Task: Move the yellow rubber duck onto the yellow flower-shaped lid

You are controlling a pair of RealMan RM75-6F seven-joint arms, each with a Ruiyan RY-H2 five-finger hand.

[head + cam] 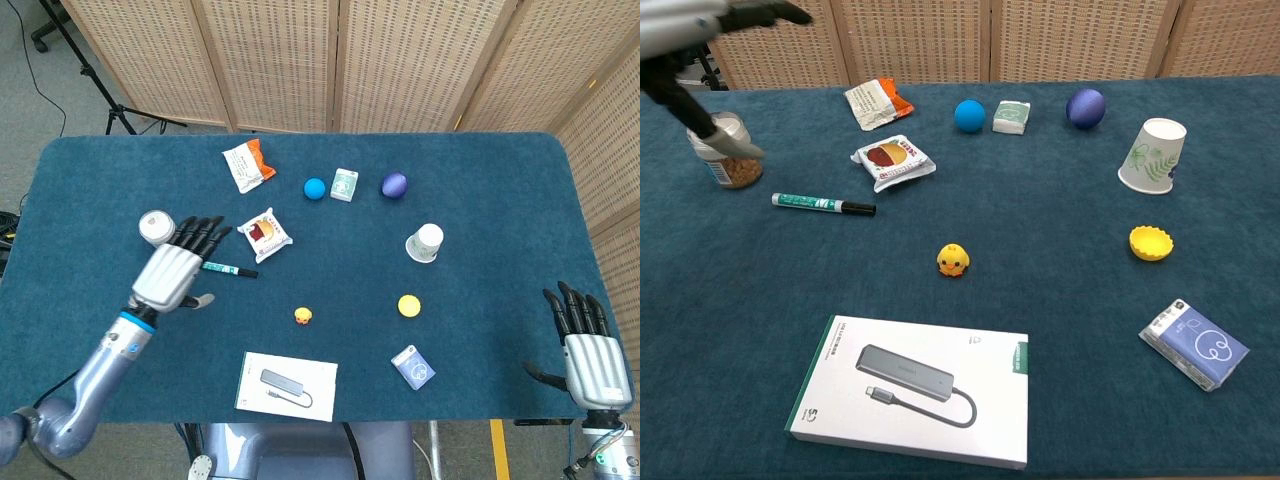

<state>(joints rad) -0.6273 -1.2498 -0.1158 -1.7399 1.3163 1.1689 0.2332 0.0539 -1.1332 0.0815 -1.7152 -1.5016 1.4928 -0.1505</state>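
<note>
Chest view: marker [824, 204] beside snack packet [893, 161]

No brand or word can be read anywhere; the white box [912, 391] near the front edge shows a picture of a cabled adapter, a green strip along two sides and small marks in its lower left corner, too small to read; the blue packet [1193, 343] carries a white swirl outline and a dark label at one corner, its print unreadable; the paper cup [1153, 154] has green leaf drawings only; the marker [824, 204] bears tiny print along its green barrel, illegible; the two snack packets [894, 160] [872, 102] show blurred printing.
</note>
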